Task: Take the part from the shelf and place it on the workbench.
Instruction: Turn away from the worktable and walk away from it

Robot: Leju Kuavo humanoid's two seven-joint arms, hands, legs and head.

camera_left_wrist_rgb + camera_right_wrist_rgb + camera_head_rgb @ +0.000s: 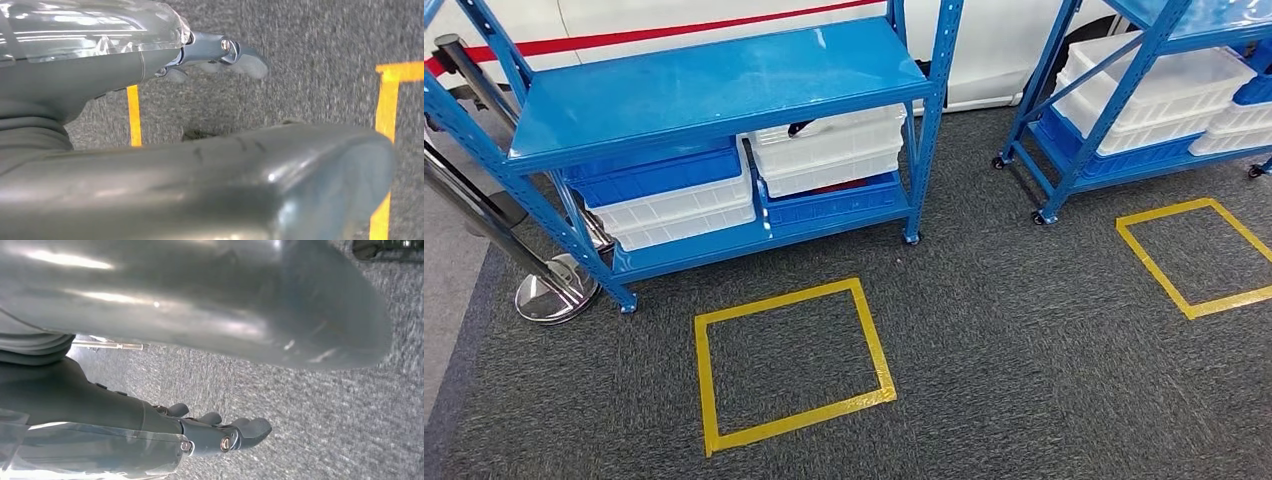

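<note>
A blue metal shelf (724, 85) stands ahead of me on grey carpet. Its lower level holds stacked white and blue bins (829, 150), and a small dark thing (800, 128) pokes over the rim of the upper white bin; I cannot tell what it is. My left hand (100, 75) hangs over the carpet, its thumb (250, 185) apart from its fingers (245, 62), holding nothing. My right hand (100, 410) also hangs over the carpet with its thumb (225, 305) and fingers (240, 432) spread and nothing in them.
A yellow tape square (789, 365) marks the floor in front of the shelf, and another (1199, 255) lies at the right. A second blue rack (1124, 100) with bins stands at the right. A chrome post base (554, 290) sits by the shelf's left leg.
</note>
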